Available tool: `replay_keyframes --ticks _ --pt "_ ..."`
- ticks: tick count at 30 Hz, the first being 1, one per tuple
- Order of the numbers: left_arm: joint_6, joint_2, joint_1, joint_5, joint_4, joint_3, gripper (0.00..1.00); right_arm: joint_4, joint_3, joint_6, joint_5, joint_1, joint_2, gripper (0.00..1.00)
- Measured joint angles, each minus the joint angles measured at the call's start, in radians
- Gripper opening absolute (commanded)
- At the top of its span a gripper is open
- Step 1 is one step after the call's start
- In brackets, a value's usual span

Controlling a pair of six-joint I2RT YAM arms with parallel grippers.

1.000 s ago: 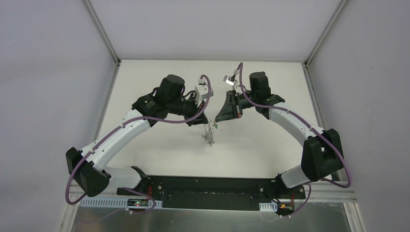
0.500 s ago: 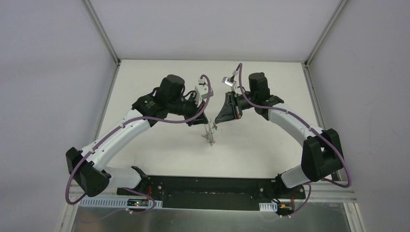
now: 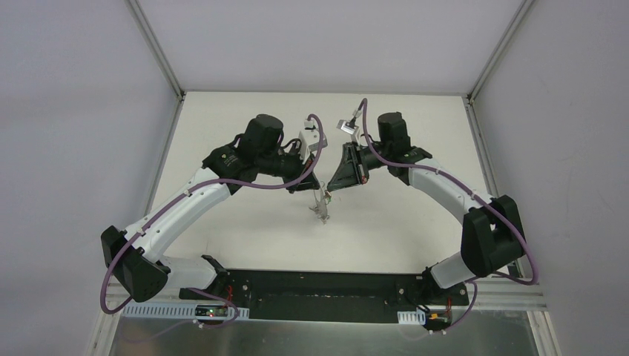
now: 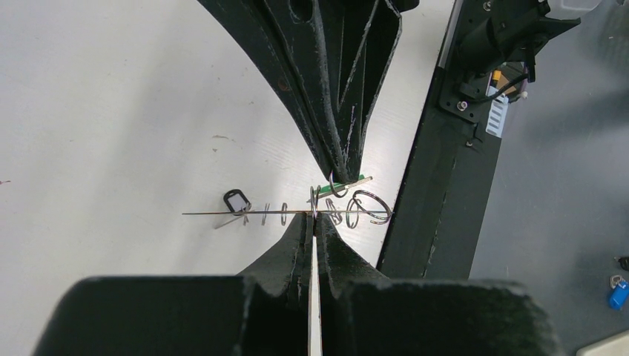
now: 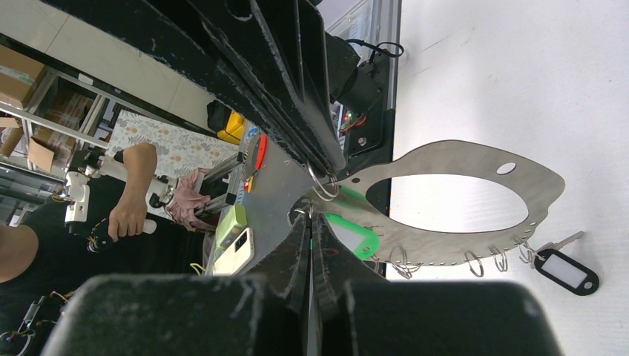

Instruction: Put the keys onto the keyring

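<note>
The keyring (image 5: 535,185) (image 3: 322,210) is a thin flat silver loop with several small split rings and a black oval tag (image 5: 567,271) along its edge. It hangs mid-table between both arms and shows edge-on in the left wrist view (image 4: 259,213). My left gripper (image 4: 314,219) is shut on its rim; it also shows in the top view (image 3: 317,190). My right gripper (image 5: 311,216) is shut on a small split ring by the key with the green head (image 5: 357,234), held against the loop right by the left fingertips (image 5: 326,159). The key's green shows in the left wrist view (image 4: 356,179).
The white table (image 3: 245,222) has walls at left, back and right. The black mounting plate (image 3: 319,285) runs along the near edge, also in the left wrist view (image 4: 438,185). A person and benches show beyond the table in the right wrist view.
My right gripper has moved a little to the left, closing on the left gripper and the keyring. The green key shows just below the right fingertips in the top view. The left arm holds still.
</note>
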Motion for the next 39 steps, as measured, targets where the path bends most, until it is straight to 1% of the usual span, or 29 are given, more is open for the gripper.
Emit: replay_keyframes --ticks 19,21,22,26,28,30,34,39 --pt "0.003 -0.003 0.000 0.014 0.006 -0.002 0.00 -0.010 0.002 0.000 0.001 -0.011 0.008 0.00" --pt "0.008 -0.010 0.000 0.012 0.005 -0.002 0.00 -0.075 0.025 -0.037 0.006 -0.029 0.006 0.00" --pt "0.012 -0.014 0.000 0.010 0.003 -0.002 0.00 -0.144 0.051 -0.080 0.017 -0.042 0.006 0.00" --pt "0.053 -0.044 0.000 -0.019 -0.027 -0.002 0.00 -0.509 0.227 -0.352 0.101 -0.093 0.006 0.00" --pt "0.076 -0.065 0.000 -0.039 -0.044 -0.002 0.00 -0.631 0.286 -0.449 0.119 -0.110 -0.002 0.00" --pt "0.101 -0.092 0.000 -0.060 -0.064 -0.002 0.00 -0.724 0.297 -0.523 0.140 -0.116 -0.029 0.00" --pt "0.132 -0.132 0.000 -0.088 -0.095 -0.002 0.00 -0.839 0.281 -0.593 0.168 -0.116 -0.069 0.00" --pt "0.147 -0.144 0.000 -0.106 -0.119 -0.002 0.00 -0.897 0.267 -0.618 0.194 -0.129 -0.088 0.00"
